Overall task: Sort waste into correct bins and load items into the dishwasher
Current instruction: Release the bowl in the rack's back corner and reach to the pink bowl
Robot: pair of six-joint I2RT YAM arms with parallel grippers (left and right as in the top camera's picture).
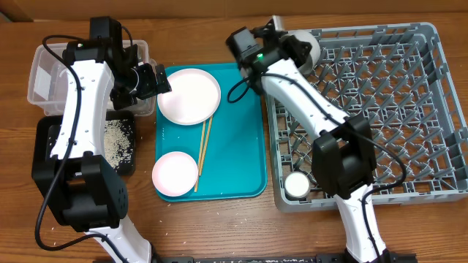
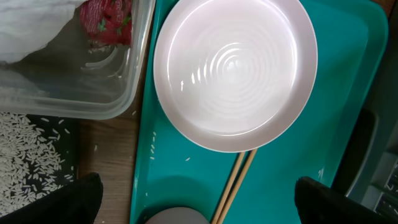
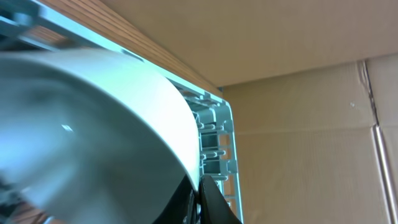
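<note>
Clear tub (image 2: 121, 107) holds napkin (image 2: 31, 28) and red wrapper (image 2: 106, 17); black tray (image 1: 126, 164) holds rice (image 2: 31, 155). My right gripper (image 1: 295, 45) clenches a white bowl (image 3: 93, 124) at the rack (image 1: 409, 88); my left gripper (image 1: 161, 80) stands released.

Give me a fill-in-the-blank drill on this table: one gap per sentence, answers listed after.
The rice grains lie in the ____ bin.
The chopsticks lie on the ____ tray.
The white bowl is held by the ____ gripper at a corner of the dish rack.
The red wrapper lies in the ____ tub.
Missing words: black; teal; right; clear.
</note>
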